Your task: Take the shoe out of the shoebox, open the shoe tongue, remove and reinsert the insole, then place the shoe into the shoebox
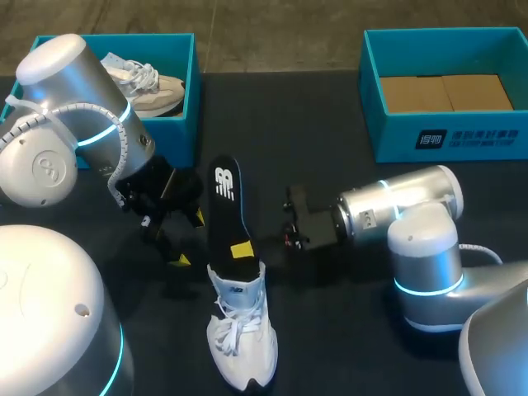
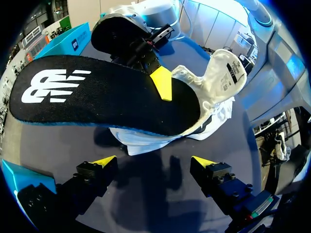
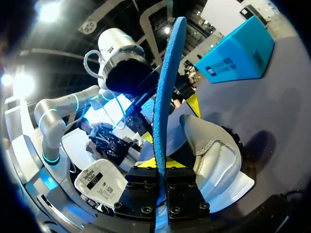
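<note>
My right pincer (image 3: pixel 161 170) grips the black, blue-edged insole (image 1: pixel 224 202), one end in the upright white sneaker (image 1: pixel 242 342).

Left arm (image 1: pixel 78 82), right arm (image 1: pixel 404 210) silver-white, cyan glowing rings; left tool (image 2: pixel 154 161) black, yellow-tipped.

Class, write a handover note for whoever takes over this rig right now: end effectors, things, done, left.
Left end effector: open, empty, by the insole.
Right end effector: shut on the insole, one end at the mouth of the shoe.
Shoe: outside both boxes, tongue open.
Done: shoe out, tongue opened.
Left: insole fully in (removing or reinserting unclear), shoe into box.
</note>
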